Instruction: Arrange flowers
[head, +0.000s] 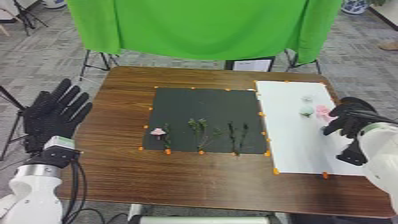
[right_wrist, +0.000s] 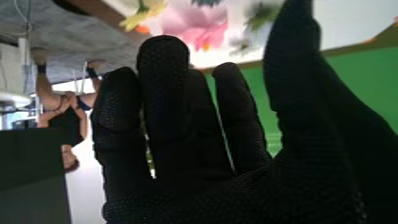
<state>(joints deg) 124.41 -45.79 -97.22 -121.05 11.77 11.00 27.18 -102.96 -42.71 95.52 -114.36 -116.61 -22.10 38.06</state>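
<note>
Slim green leafy stems (head: 202, 123) are spaced along the black sheet's (head: 204, 105) near edge, which should ease single picking. Toward the worktop's (head: 178, 180) right edge, a pink petalled flower (head: 322, 113) is set beside the black-gloved right hand (head: 354, 111), its fingers (right_wrist: 164, 90) held wide, seemingly empty.

- We see a white left arm (head: 35, 181) with smooth, rounded casings and a greyish band near the wrist.
- We note black cables (head: 83, 186) along that arm.
- We find a small pale box (head: 60, 143) with a greenish tint at the left wrist, above a black cuff (head: 53, 157).
- Our left hand (head: 51, 120) wears black fabric.
- We see a white, rounded right arm (head: 380, 146).
- Our right hand (head: 354, 116) is gloved in black too; up close, we make out a fine, mesh-like texture on its fingers (right_wrist: 165, 75).
</note>
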